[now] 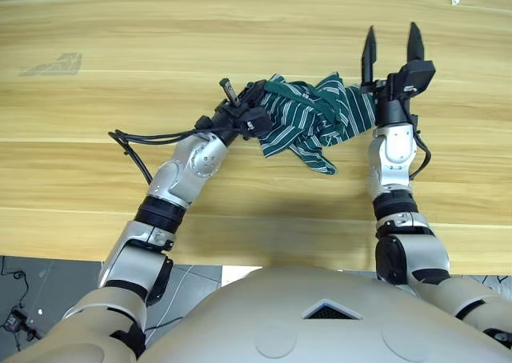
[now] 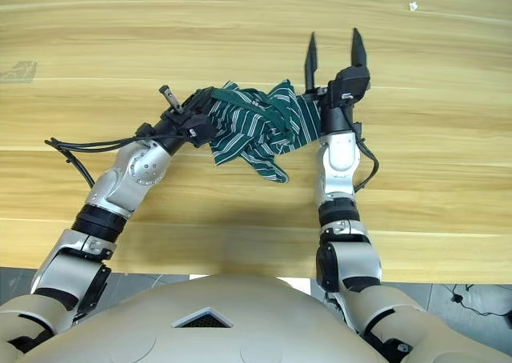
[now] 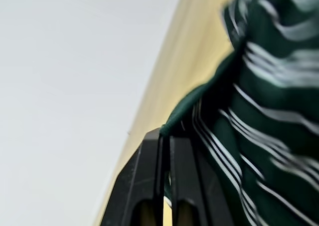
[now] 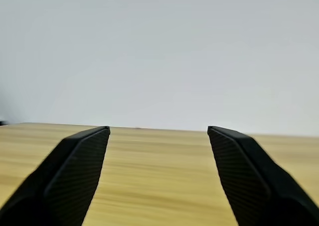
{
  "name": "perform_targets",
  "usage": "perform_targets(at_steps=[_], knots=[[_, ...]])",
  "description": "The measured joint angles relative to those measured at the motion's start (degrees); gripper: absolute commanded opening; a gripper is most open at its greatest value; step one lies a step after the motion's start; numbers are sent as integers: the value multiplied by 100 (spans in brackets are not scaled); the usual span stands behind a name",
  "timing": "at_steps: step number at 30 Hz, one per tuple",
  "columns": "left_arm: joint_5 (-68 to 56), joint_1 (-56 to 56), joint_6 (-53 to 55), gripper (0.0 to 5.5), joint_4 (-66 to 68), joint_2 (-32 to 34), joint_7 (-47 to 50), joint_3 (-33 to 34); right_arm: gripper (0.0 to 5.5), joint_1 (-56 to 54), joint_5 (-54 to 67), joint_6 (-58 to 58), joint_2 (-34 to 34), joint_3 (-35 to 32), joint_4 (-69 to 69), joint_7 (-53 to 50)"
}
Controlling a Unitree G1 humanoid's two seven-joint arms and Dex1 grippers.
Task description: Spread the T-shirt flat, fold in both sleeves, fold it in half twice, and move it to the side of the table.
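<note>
The T-shirt [image 1: 312, 119] is dark green with thin white stripes and lies bunched up between my two arms on the wooden table [image 1: 240, 27]. My left gripper [image 1: 254, 115] is shut on the shirt's left edge; the left wrist view has its fingers [image 3: 164, 176] pressed together on green fabric [image 3: 259, 136]. My right gripper [image 1: 392, 45] stands open just right of the shirt, fingers pointing to the far side with nothing between them. The right wrist view looks between its two fingertips [image 4: 79, 171] over bare wood. The shirt's right end lies below the right wrist.
A small white scrap [image 1: 454, 1] lies at the table's far right. A faint grey mark [image 1: 52, 64] is on the wood at the left. The table's near edge [image 1: 240, 259] runs just before my body. Black cables [image 1: 132, 143] trail from my left forearm.
</note>
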Motion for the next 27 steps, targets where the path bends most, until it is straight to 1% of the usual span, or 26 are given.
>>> perform_targets(at_steps=[3, 6, 8, 11, 13, 16, 21, 25, 27], knots=[[-468, 234, 108, 1, -999, 135, -443, 278, 367, 734, 758, 204, -492, 474, -1063, 1500], [-972, 419, 310, 1, -1576, 137, -843, 411, 367, 1348, 1313, 561, -1091, 660, -1677, 2604], [-1039, 520, 426, 1, -1755, 123, -944, 442, 367, 1669, 1733, 1047, -1485, 632, -1995, 3139], [-1065, 534, 560, 1, -1926, 95, -980, 502, 367, 1893, 1835, 1424, -1902, 571, -2271, 3565], [-1067, 545, 670, 1, -2040, 80, -999, 546, 367, 2047, 1823, 1589, -2122, 559, -2484, 3755], [-1067, 544, 717, 1, -2122, 64, -1011, 594, 367, 2158, 1508, 1627, -2186, 663, -2522, 3829], [-1115, 543, 720, 1, -2214, 40, -1114, 596, 367, 2115, 931, 1610, -2048, 805, -2310, 3617], [-1118, 542, 719, 1, -2295, 10, -1185, 522, 367, 2003, 794, 1605, -1860, 789, -2223, 3344], [-1113, 543, 718, 0, -2298, -15, -1207, 470, 333, 1942, 697, 1607, -1786, 787, -2194, 3224]])
